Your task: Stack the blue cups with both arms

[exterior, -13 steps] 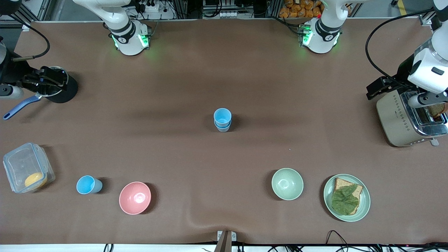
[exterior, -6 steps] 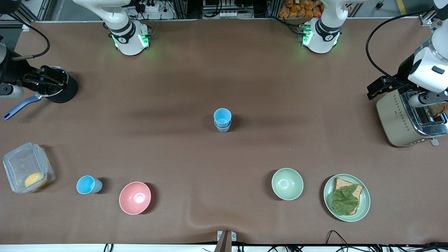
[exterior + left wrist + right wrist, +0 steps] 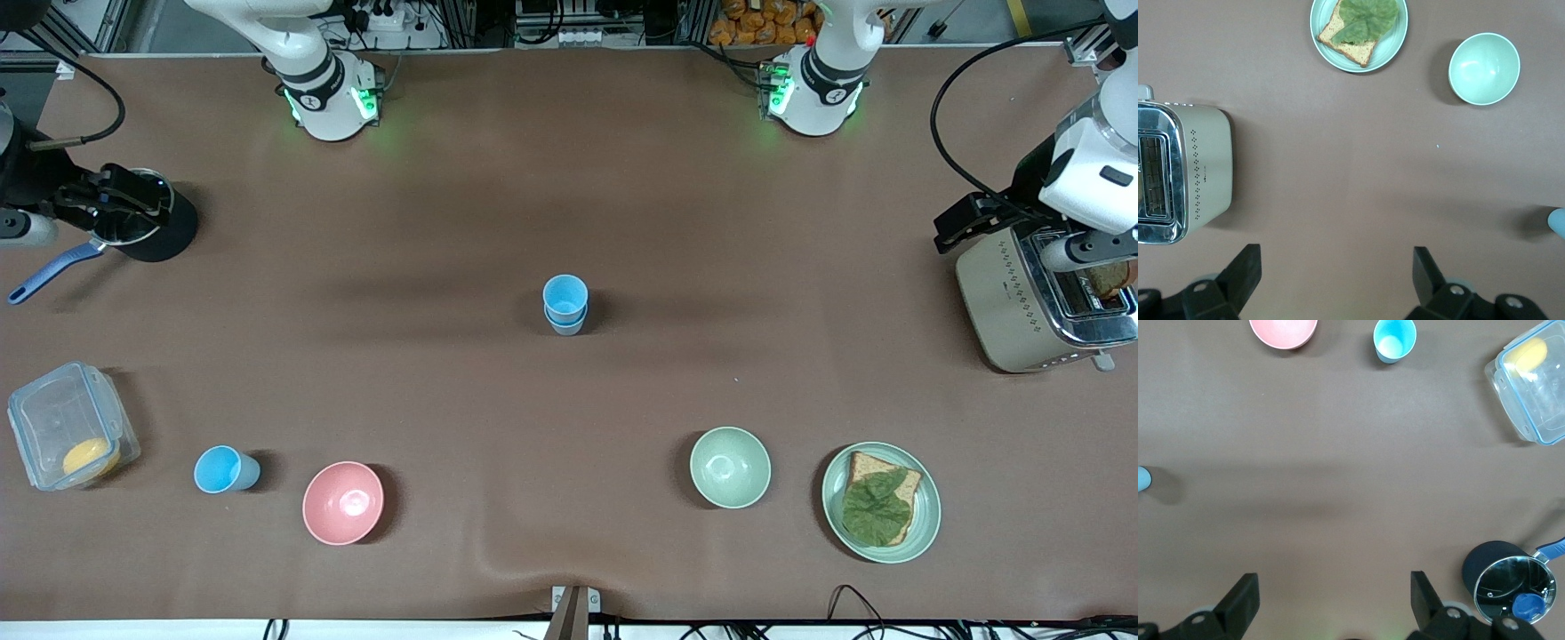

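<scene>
Two blue cups (image 3: 565, 304) stand nested in one stack at the middle of the table, the bright sky blue one on top; only the stack's edge shows in the left wrist view (image 3: 1558, 223) and the right wrist view (image 3: 1142, 479). A third blue cup (image 3: 225, 469) stands alone beside the pink bowl (image 3: 343, 502), and also shows in the right wrist view (image 3: 1394, 339). My left gripper (image 3: 967, 222) hangs high by the toaster, open and empty (image 3: 1336, 275). My right gripper (image 3: 124, 200) hangs high by the black pot, open and empty (image 3: 1331, 597).
A toaster (image 3: 1040, 298) stands at the left arm's end. A black pot (image 3: 151, 227) with a blue handle and a clear container (image 3: 69, 425) holding something yellow stand at the right arm's end. A pale green bowl (image 3: 730, 467) and a plate with bread and lettuce (image 3: 880, 502) lie nearer the front camera.
Both arms have stayed in place at their ends of the table. The cups and bowls have not moved.
</scene>
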Available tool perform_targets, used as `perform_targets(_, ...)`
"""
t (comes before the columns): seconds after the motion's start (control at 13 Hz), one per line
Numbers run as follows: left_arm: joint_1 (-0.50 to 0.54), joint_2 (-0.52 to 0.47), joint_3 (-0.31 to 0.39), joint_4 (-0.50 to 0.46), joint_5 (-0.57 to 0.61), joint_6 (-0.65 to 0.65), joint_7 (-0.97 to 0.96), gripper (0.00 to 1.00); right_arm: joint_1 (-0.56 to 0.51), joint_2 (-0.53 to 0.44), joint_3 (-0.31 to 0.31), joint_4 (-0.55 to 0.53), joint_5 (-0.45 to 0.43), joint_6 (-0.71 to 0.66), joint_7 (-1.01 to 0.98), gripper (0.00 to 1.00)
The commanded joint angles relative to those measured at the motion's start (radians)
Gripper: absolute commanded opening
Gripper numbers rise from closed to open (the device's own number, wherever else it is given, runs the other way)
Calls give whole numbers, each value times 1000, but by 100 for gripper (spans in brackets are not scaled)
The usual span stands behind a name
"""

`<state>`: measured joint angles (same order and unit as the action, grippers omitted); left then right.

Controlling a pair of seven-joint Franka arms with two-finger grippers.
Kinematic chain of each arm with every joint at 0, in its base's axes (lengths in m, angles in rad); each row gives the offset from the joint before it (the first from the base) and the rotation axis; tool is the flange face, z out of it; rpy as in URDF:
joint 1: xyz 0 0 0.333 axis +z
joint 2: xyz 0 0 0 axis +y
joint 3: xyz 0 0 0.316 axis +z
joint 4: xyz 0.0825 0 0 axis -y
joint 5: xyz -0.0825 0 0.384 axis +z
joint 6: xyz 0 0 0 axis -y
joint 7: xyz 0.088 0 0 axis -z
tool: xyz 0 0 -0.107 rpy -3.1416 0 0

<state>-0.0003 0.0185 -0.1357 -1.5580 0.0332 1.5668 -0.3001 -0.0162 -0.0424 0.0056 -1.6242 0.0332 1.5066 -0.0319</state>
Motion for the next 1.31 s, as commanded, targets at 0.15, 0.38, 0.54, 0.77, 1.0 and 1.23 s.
perform_targets(0.15, 5, -5, -7, 16, 21, -19, 18, 100, -19, -19, 14, -20, -12, 0, -19, 100)
perform_targets(0.38, 8, -3, -5, 18, 22, -17, 31, 100, -22, -20, 14, -19, -12, 0, -19, 100)
perform_targets(0.54, 8, -2, -2, 21, 22, -17, 56, 100, -21, -19, 14, -19, -12, 3, -19, 100)
perform_targets(0.77, 9, -2, 2, 21, 19, -17, 58, 100, -19, -16, 14, -20, -12, 6, -20, 100)
perform_targets(1.0, 8, -5, -1, 21, 22, -24, 56, 100, -24, -19, 14, -20, -13, 0, -20, 100)
perform_targets(1.23, 8, -3, -4, 21, 21, -39, 56, 100, -27, -24, 13, -20, -13, -8, -28, 100)
